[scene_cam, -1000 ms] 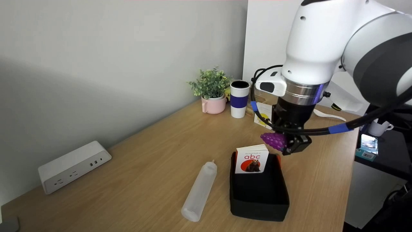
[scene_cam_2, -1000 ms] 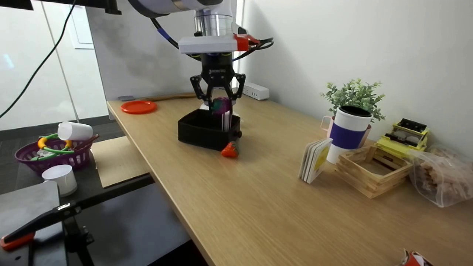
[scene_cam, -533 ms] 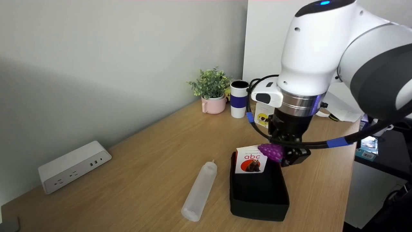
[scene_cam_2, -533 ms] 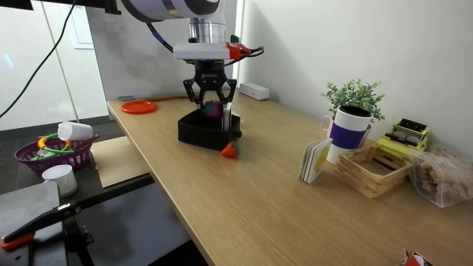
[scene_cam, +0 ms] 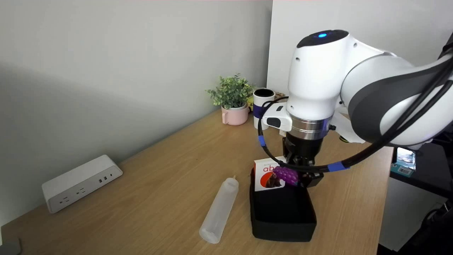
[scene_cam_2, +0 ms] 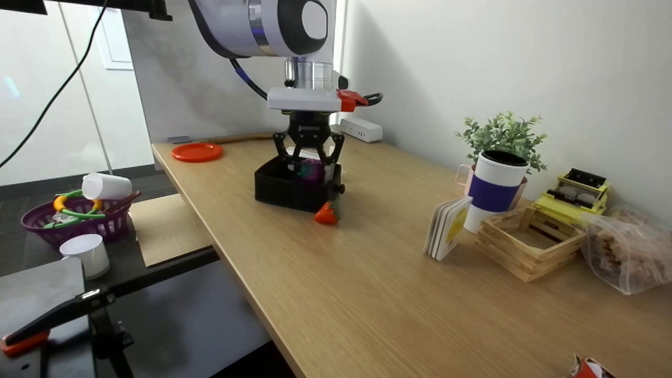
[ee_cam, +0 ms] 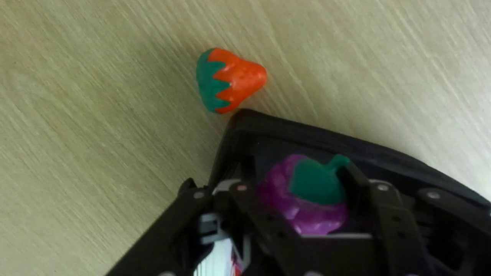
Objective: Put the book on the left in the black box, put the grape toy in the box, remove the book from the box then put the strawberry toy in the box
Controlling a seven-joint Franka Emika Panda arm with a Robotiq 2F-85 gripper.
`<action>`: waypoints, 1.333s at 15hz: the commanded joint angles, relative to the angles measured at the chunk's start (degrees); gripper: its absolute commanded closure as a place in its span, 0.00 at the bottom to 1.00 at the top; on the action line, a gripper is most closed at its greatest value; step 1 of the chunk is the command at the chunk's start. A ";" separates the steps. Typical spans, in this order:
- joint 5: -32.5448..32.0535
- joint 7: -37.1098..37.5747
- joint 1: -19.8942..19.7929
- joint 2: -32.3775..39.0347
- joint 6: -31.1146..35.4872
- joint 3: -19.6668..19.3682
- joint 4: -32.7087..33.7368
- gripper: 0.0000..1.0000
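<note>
The grape toy [ee_cam: 318, 182], purple with a green leaf, is clasped between the fingers of my gripper [scene_cam_2: 311, 167]. It hangs at the far end of the black box [scene_cam: 283, 232], about level with the rim, beside the book. Tilted up against that end, the white book [scene_cam: 262, 175] with its red bear picture stands in the box. The grape toy covers part of its cover in an exterior view. Outside the box, close to its corner, the strawberry toy [ee_cam: 239, 78] lies on the table. An exterior view shows the strawberry toy [scene_cam_2: 327, 213] too.
A translucent bottle [scene_cam: 220, 210] lies alongside the box. Farther along the table are a pale standing book [scene_cam_2: 447, 228], wooden crates [scene_cam_2: 530, 244], a tumbler [scene_cam_2: 496, 189] and a potted plant [scene_cam: 235, 115]. A red plate [scene_cam_2: 197, 152] sits near the table edge.
My gripper has come down with the grape toy, from above the box to its rim beside the book. In an exterior view, the book and box have shifted slightly left.
</note>
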 commanded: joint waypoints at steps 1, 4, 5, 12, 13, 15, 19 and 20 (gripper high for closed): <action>-0.59 -1.17 0.35 2.81 -2.58 0.35 4.33 0.73; -1.06 -0.95 0.89 3.74 -3.61 0.28 5.95 0.72; -1.04 -0.89 1.02 3.89 -4.10 0.29 6.35 0.55; -0.72 -0.46 1.09 4.63 -4.37 0.23 7.04 0.00; -0.93 -0.13 1.19 4.50 -4.31 0.06 6.82 0.00; -1.02 0.43 1.20 3.88 -3.97 -0.11 6.15 0.00; -0.85 0.64 0.97 3.39 -3.47 -0.15 5.59 0.00; -0.76 0.63 0.92 3.30 -3.46 -0.12 5.53 0.00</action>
